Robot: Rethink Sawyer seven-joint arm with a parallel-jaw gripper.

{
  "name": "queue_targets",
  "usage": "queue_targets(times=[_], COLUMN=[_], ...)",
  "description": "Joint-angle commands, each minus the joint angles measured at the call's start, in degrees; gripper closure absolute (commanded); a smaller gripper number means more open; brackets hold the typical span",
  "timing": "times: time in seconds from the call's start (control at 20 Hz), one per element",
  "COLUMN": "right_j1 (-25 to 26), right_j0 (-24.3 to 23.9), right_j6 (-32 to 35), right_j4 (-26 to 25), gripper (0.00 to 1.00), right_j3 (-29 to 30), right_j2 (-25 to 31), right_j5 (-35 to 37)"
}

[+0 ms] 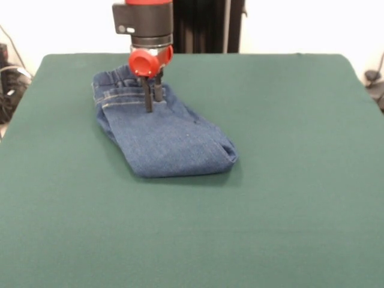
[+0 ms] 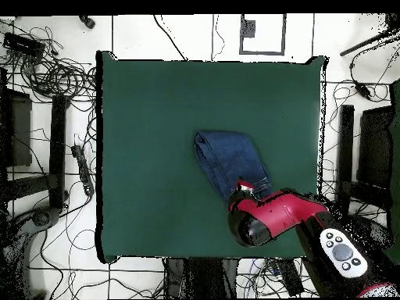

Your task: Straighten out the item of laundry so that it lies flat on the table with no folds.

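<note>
Large rectangular table [image 1: 288, 198] [image 2: 148, 141], dark green felt-like cloth top, rounded corners. Lying directly on it: small pair of medium-blue denim jeans [image 1: 168, 141] [image 2: 234, 160], folded double, legs stacked one over other. Front view: gathered elastic waistband toward far-left part of table, near robot side; cuffs point toward near right, fold edges visible at cuff end. Overhead view: jeans sit right of table centre, cuff end toward upper left, waistband end hidden under arm. Rest of cloth bare.
</note>
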Motion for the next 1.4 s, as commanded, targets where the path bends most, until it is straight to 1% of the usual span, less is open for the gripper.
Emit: queue_targets(times=[0.05, 0.2, 0.45, 0.65, 0.7, 0.85, 1.05, 1.2, 1.25, 1.4], right_j1=[5.12, 6.32, 6.53, 6.49, 6.58, 6.66, 6.84, 6.92, 6.9, 6.84], right_j0=[3.98, 4.56, 4.3, 4.52, 4.81, 5.93, 6.1, 5.54, 4.84, 4.18], right_j6=[9.54, 9.37, 8.0, 8.58, 8.59, 9.99, 9.76, 8.9, 8.03, 6.85], right_j4=[-2.69, -2.92, -1.96, -0.69, -0.48, -0.05, 0.56, 0.7, 0.69, 0.84], gripper=[0.0, 0.0, 0.0, 0.0, 1.0, 1.0, 1.0, 1.0, 1.0, 1.0], right_j3=[-4.59, -5.64, -5.71, -5.73, -5.91, -6.37, -6.52, -6.28, -5.91, -5.59], right_j2=[-2.4, -3.65, -4.18, -5.05, -5.63, -7.38, -8.15, -7.57, -6.47, -5.46], right_j5=[-6.09, -8.56, -9.87, -10.9, -11.59, -13.06, -13.54, -13.14, -12.48, -11.23])
